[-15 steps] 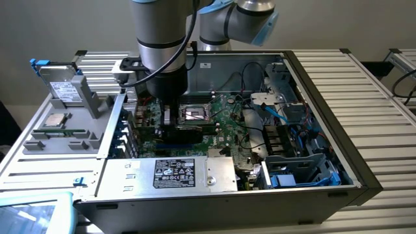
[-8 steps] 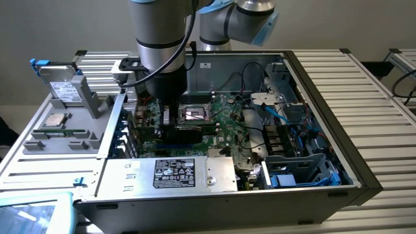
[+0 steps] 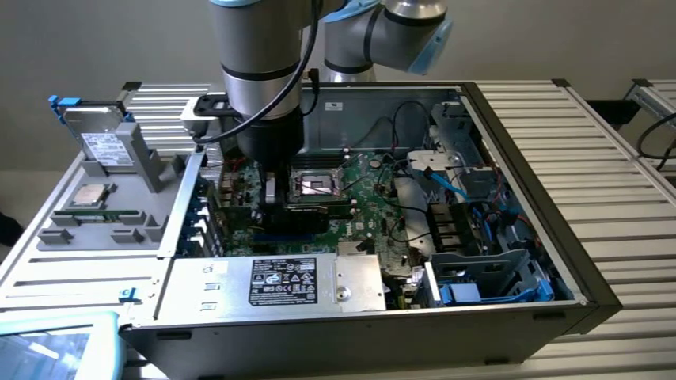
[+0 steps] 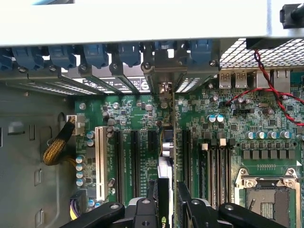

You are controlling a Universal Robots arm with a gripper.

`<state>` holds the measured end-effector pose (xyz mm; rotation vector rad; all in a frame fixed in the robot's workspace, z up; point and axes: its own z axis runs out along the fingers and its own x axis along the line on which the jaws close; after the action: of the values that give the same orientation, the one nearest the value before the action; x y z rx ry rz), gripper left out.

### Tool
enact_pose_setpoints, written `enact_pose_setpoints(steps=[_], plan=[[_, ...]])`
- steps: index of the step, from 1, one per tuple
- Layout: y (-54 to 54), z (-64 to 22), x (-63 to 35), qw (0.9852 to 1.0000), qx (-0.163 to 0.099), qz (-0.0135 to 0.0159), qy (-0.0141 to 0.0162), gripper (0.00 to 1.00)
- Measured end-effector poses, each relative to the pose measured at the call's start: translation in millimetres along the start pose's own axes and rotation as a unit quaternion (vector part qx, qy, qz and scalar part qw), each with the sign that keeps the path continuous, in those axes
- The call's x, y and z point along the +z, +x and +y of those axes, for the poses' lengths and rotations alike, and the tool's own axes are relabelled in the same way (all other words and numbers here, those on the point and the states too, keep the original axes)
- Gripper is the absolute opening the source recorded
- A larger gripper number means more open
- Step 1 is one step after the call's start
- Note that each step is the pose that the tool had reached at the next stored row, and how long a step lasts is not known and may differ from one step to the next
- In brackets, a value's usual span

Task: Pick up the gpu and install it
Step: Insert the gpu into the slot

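Note:
The gpu (image 4: 167,156) stands edge-on between my gripper's (image 4: 169,190) two black fingers (image 4: 156,192), its metal bracket (image 4: 164,83) against the case's rear slot openings. It hangs over the black expansion slots (image 4: 134,161) of the green motherboard (image 4: 123,116), and I cannot tell whether it touches a slot. In the exterior view the gripper (image 3: 277,194) reaches down into the open computer case (image 3: 528,237), with the dark gpu (image 3: 287,215) below it, beside the CPU socket (image 3: 317,186).
A grey fixture (image 3: 116,229) on the exterior view's left carries a silver hard drive (image 3: 100,146) and other parts. Inside the case are the power supply (image 3: 280,281), drive cages with blue cables (image 3: 476,237), a white slot (image 4: 99,161) and red wires (image 4: 275,95).

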<state>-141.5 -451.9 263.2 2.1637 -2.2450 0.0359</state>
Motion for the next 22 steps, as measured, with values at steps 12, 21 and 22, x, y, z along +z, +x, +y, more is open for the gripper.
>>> enact_pose_setpoints(steps=[12,21,22], plan=[[-0.1,0.0,1.5,1.0,0.0,0.0001,-0.0001,0.27],[-0.1,0.0,2.6,1.0,0.0,0.0002,-0.0001,0.27],[-0.1,0.0,2.7,1.0,0.0,0.0001,-0.0001,0.27]])
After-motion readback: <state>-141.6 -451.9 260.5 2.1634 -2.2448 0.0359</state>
